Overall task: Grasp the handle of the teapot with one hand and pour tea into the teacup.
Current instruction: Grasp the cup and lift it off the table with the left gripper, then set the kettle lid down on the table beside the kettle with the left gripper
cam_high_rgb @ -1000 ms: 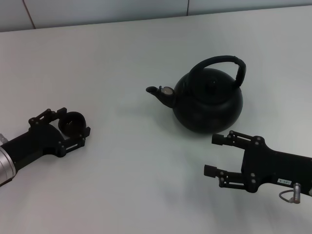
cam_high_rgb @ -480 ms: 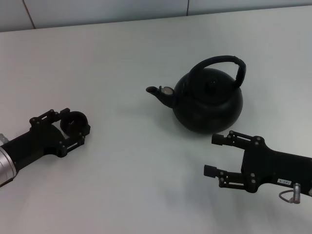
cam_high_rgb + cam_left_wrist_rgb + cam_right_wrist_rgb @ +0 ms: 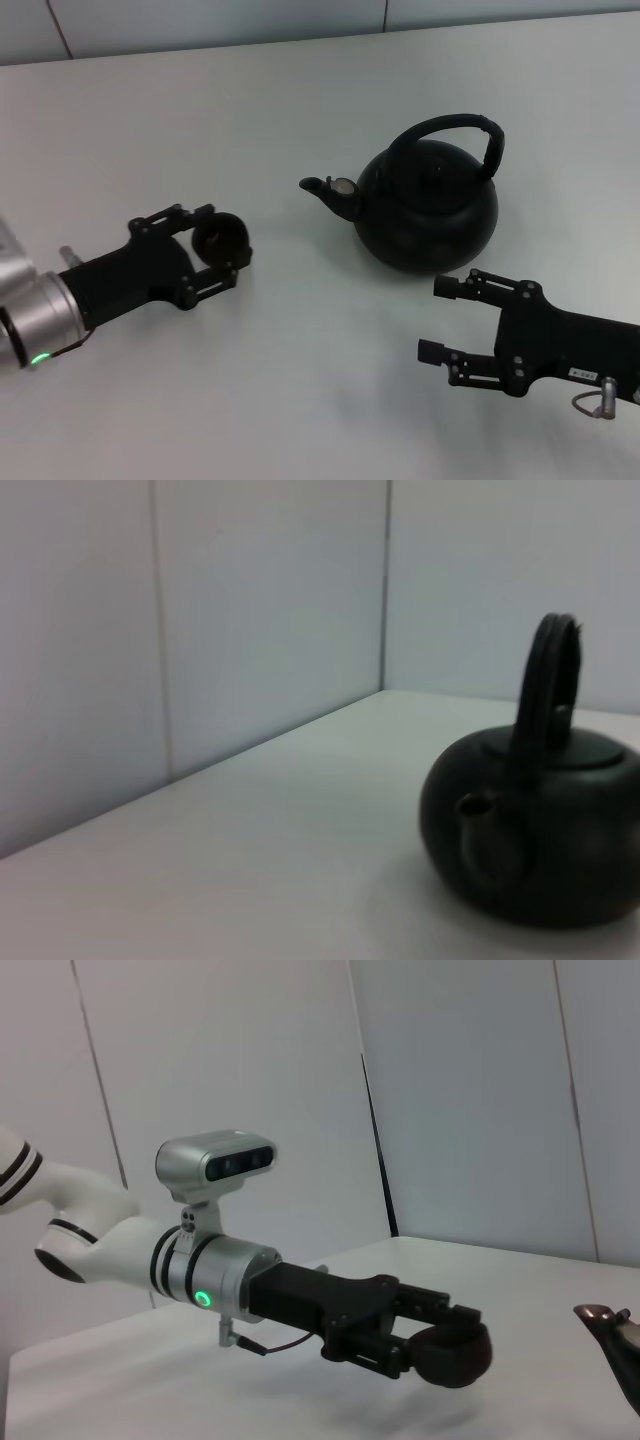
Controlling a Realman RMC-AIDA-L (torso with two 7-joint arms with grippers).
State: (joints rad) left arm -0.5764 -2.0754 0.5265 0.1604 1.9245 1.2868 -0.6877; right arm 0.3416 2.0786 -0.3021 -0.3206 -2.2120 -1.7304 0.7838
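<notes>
— So where is the left claw (image 3: 222,256) now?

— It has carried the tiny round dark brown-black handleless teacup (image 3: 220,238) inward across the pale grey bench (image 3: 300,380). A second ago it sat far out at the left edge; now it is much nearer the centre, with the cup clamped between its fingers. From the right wrist view the cup (image 3: 450,1354) looks lifted just clear of the bench, since a shadow lies under it.

— And the pot?

— The large round matte-black kettle-shaped teapot (image 3: 430,205) has not moved. It stands upright ahead of and to the right of the left claw, its short silver-tipped spout (image 3: 330,190) pointing toward the cup and near it, though not yet above it. The thick black arched bail handle (image 3: 450,135) loops over the top, untouched.

— What about the right claw (image 3: 440,318)?

— Unchanged. It hovers with its jaws spread wide and nothing in them; the teapot is just beyond it, and the handle is farther on and higher.

— What does that mean for the task?

— I judge the cup is being brought under the spout while pouring has not begun. No tea is visible anywhere. The right claw must next reach up for the handle.
</notes>
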